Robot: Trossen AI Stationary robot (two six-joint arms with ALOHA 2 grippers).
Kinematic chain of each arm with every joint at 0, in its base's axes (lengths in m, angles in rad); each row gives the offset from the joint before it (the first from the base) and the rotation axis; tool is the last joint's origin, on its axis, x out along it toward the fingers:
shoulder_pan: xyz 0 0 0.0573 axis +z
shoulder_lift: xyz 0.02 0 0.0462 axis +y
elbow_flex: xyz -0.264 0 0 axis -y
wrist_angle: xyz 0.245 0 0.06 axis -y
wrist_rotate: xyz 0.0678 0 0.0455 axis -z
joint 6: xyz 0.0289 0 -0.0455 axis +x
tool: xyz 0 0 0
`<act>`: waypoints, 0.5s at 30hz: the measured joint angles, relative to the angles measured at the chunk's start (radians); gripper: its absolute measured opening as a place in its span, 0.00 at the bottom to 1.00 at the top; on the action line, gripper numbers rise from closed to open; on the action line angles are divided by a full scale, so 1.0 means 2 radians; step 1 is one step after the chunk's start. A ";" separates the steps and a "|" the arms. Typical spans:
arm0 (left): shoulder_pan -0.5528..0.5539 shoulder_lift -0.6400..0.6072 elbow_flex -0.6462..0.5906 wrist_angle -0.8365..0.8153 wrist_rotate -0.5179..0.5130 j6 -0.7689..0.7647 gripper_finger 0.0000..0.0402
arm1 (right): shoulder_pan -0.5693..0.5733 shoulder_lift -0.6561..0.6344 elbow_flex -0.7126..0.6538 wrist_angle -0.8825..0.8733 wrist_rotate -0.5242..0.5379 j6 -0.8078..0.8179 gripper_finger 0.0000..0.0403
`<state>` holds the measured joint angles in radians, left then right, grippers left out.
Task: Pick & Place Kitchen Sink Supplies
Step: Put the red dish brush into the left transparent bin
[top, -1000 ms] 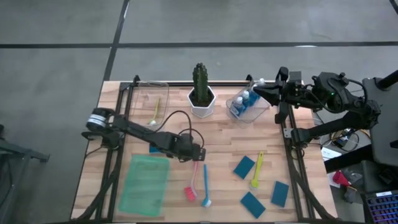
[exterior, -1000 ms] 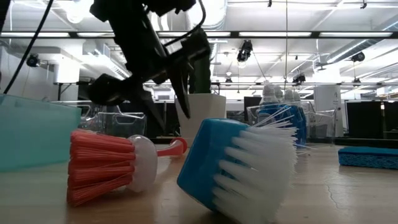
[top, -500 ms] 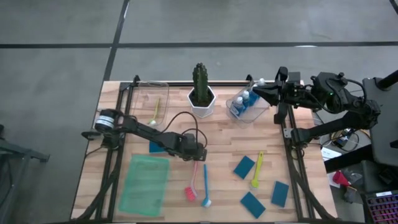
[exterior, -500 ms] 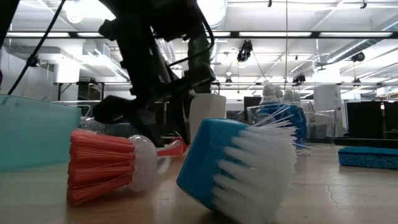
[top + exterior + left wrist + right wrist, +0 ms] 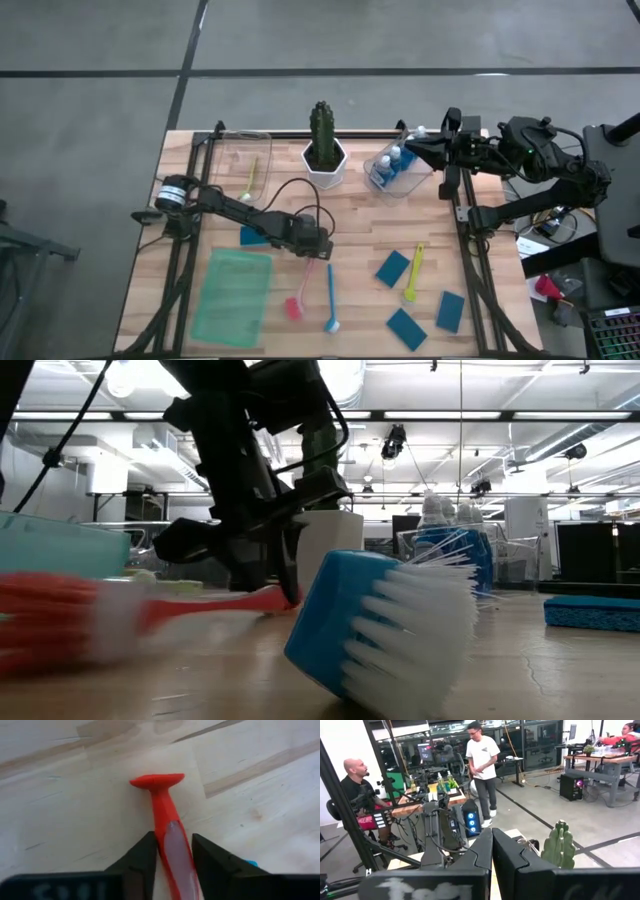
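Note:
My left gripper (image 5: 317,250) is at mid-table, shut on the pink brush (image 5: 298,292), whose bristle head (image 5: 293,309) points toward the near edge. In the low view the pink brush (image 5: 150,610) is smeared by motion. The blue brush (image 5: 330,298) lies flat beside it. The yellow brush (image 5: 412,272) and several teal sponges (image 5: 392,268) lie flat toward the right. The lime brush (image 5: 251,178) lies in a clear container. My right gripper (image 5: 409,143) is shut and hovers over the clear bin holding the blue bottles (image 5: 393,165). My left gripper pinches the pink brush's handle (image 5: 169,836) between its two fingers (image 5: 144,857), a short way back from the flared free end (image 5: 157,781). The fingers come from above, slanting down, and lie across the handle. The brush sits nearly level and low over the table.
A cactus in a white pot (image 5: 322,148) stands at the far middle. The translucent green tray (image 5: 232,293) lies near the front left. One sponge (image 5: 250,237) lies partly under the left arm. A cable loops over the table by the left arm. Bare wood shows between the brushes and the sponges.
My left gripper has come down onto the pink brush's handle and taken hold of it. The brush has swung about: its head has slid toward the table's left, away from the blue brush, while the handle end has stayed at the gripper.

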<state>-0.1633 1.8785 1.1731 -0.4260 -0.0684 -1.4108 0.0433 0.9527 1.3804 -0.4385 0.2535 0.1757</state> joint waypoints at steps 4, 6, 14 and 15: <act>0.003 0.000 0.000 0.004 0.002 0.008 0.15 | 0.000 0.000 0.000 0.000 0.001 -0.001 0.02; 0.006 0.000 0.000 0.004 0.006 0.008 0.15 | 0.000 0.000 0.000 0.000 0.003 -0.001 0.02; 0.021 -0.036 -0.001 0.017 0.014 0.020 0.22 | 0.000 0.000 0.000 0.001 0.005 0.000 0.02; 0.023 -0.044 -0.001 0.017 0.014 0.023 0.22 | 0.000 0.000 0.000 0.002 0.005 0.000 0.02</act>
<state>-0.1182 1.7902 1.1717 -0.3920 -0.0402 -1.3651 0.0433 0.9527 1.3804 -0.4346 0.2642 0.1758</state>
